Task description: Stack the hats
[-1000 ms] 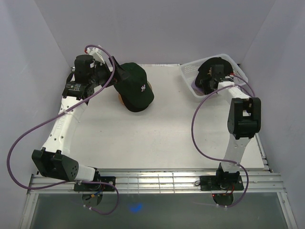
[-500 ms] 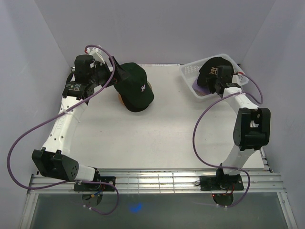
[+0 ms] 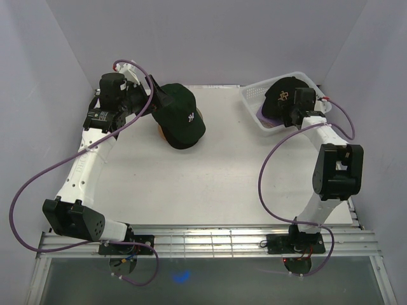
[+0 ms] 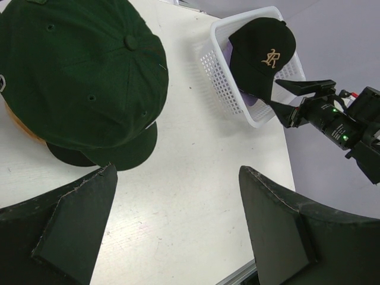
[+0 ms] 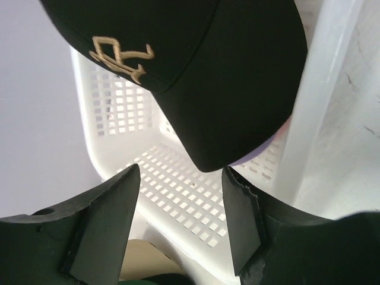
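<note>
Sitting domed over other caps, one of them orange-brown, at the far left, the soft dark green cap shows stitched panels and a top button. The left gripper hangs beside it, jaws wide and empty. Far right, a black cap with gold embroidery lies in the white plastic mesh basket over a lavender cap. The right gripper gapes wide by its curved brim, holding nothing.

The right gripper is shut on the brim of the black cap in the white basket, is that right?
No. The right gripper is open, its jaws spread apart at the brim, as the right wrist view shows. The black cap is in the white basket.
</note>
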`<state>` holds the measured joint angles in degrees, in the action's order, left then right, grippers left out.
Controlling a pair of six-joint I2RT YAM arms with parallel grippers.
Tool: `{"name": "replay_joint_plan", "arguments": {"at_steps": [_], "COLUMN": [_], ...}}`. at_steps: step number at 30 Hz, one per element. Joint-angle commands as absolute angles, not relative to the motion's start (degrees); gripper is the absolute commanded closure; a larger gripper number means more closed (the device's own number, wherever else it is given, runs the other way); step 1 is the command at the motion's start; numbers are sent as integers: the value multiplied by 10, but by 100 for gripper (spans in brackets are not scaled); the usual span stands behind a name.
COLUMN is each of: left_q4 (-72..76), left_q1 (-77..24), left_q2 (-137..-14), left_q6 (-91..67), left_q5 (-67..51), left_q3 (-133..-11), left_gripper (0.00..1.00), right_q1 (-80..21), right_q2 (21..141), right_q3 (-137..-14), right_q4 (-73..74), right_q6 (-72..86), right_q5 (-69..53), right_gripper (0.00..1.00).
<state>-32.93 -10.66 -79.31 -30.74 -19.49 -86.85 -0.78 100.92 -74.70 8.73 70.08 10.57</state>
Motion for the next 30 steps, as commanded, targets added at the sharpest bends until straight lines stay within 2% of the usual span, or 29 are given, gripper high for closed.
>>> {"name": "replay_joint_plan", "arguments": {"at_steps": [1,6,10,18,26,29,30], "left_q4": [-324,-321,-319,-317,-314,-315,-316], "left_q1": [-104,-104,-104,-104,-105,-104,-104], "left_q2": [-788,-789,-795,-799,-809,-809,-810], "left_q6": [-304,-307,-308,-308,-308,-307,-307], "left_q5": [-194,-197,-197,-196,-199,-200,-200], "left_q3": [-882,-877,-880,-879,-877,-877,-878], "left_gripper": [7,7,7,7,7,7,7], "right_q1": [-14,-19,-29,-31,-30,-30,-30], "right_q2": [1031,1061,1090,1141,1157,1147,1141], "right_q3": [-786,-812,-859,-906,-889,-875,-864], "right_q4": [137,170,229,257,224,200,187], "right_q6": [710,740,746,751,747,740,737], "right_q5": [101,72,79,108,133,151,156], "right_gripper": [30,26,17,14,11,13,17]}}
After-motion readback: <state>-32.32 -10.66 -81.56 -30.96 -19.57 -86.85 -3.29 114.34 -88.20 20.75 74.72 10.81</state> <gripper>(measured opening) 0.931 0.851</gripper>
